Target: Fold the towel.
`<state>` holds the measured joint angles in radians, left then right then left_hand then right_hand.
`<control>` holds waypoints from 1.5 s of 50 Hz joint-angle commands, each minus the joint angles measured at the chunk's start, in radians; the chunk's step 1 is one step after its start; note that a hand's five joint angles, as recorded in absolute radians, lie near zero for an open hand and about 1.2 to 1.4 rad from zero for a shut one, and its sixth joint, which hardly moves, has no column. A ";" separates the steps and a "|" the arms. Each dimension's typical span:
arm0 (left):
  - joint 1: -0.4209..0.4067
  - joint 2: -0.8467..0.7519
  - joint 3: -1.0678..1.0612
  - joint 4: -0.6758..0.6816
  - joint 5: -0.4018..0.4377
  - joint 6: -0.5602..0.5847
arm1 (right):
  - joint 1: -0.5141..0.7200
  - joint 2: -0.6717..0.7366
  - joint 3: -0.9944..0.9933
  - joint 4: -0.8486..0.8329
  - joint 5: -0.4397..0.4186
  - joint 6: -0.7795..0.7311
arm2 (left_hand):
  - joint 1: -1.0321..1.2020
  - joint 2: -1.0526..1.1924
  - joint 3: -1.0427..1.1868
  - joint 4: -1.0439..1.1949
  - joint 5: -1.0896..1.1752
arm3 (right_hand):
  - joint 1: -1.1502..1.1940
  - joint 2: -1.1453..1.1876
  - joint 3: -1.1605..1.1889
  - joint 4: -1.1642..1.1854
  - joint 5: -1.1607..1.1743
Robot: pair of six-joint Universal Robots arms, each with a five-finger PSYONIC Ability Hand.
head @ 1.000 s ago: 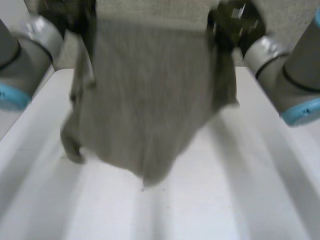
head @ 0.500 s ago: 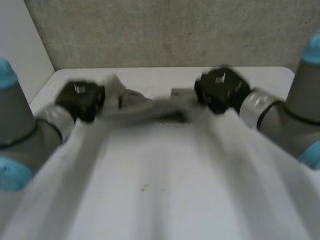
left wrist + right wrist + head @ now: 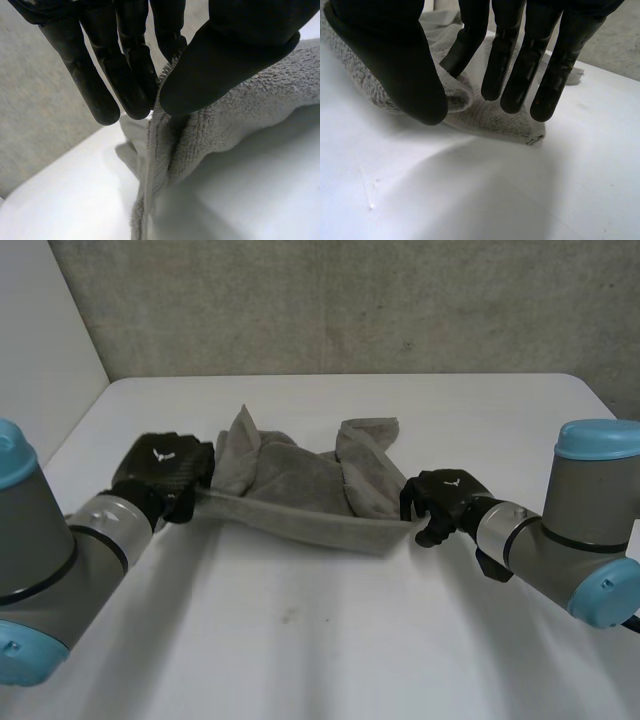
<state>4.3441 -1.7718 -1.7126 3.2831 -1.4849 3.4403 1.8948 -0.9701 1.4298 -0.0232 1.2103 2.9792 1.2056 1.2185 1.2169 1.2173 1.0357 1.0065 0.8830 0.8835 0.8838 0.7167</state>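
Left hand (image 3: 165, 472) pinches one end of the towel (image 3: 295, 485) at its near edge, thumb vs fingers. Right hand (image 3: 445, 502) has let go of the other end, thumb apart from the fingers. Towel sits bunched on the table (image 3: 330, 640), long axis hand to hand — bulk beyond both hands, so the fold prob. goes forward, neither hand nearer.

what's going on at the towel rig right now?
Only the left hand has the grey towel on the white table. The left hand pinches one end of the near edge between thumb and fingers, and the right hand has let go of the other end. That edge runs stretched between them. The rest of the towel lies bunched behind it, with two corners poking toward the far side, so there is no neat fold yet.
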 commanded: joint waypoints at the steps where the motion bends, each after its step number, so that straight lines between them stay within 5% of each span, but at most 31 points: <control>1: 0.003 0.083 0.030 -0.008 -0.002 -0.016 | -0.003 -0.013 0.009 -0.015 -0.003 0.040 | 0.191 0.178 0.179 0.179 0.186 | -0.193 -0.069 -0.070 -0.070 -0.078; 12: -0.006 0.196 0.123 -0.017 -0.002 -0.058 | 0.010 -0.119 0.017 -0.017 -0.011 0.041 | 0.191 0.178 0.179 0.179 0.186 | -0.829 -0.706 -0.706 -0.707 -0.714; 19: -0.014 0.226 0.182 -0.055 -0.002 -0.056 | 0.020 -0.113 -0.043 -0.015 -0.023 0.078 | 0.191 0.178 0.179 0.179 0.186 | -0.832 -0.708 -0.709 -0.709 -0.717; 29: -0.012 0.235 0.215 -0.083 -0.002 -0.053 | 0.070 0.010 -0.111 -0.009 -0.034 0.348 | 0.191 0.178 0.179 0.179 0.186 | -0.832 -0.708 -0.709 -0.709 -0.717; 38: 0.005 0.223 0.217 -0.082 -0.002 -0.055 | 0.089 -0.009 -0.025 -0.026 -0.014 0.340 | 0.191 0.178 0.179 0.179 0.186 | -0.678 -0.554 -0.555 -0.555 -0.563; 51: 0.025 0.212 0.142 -0.072 0.002 -0.053 | 0.098 -0.021 -0.009 -0.018 -0.015 -0.012 | 0.191 0.178 0.179 0.179 0.186 | -0.338 -0.214 -0.215 -0.215 -0.222; 75: 0.045 0.181 0.100 -0.048 0.002 -0.058 | 0.153 0.192 -0.226 0.006 0.047 -0.134 | 0.191 0.178 0.179 0.179 0.186 | -0.334 -0.211 -0.211 -0.212 -0.219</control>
<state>4.3878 -1.5813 -1.6123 3.2173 -1.4833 3.3824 2.0472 -0.8241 1.2416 -0.0159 1.2160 2.8877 1.2056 1.2185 1.2170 1.2173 1.0357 0.6723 0.5930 0.5920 0.5938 0.4163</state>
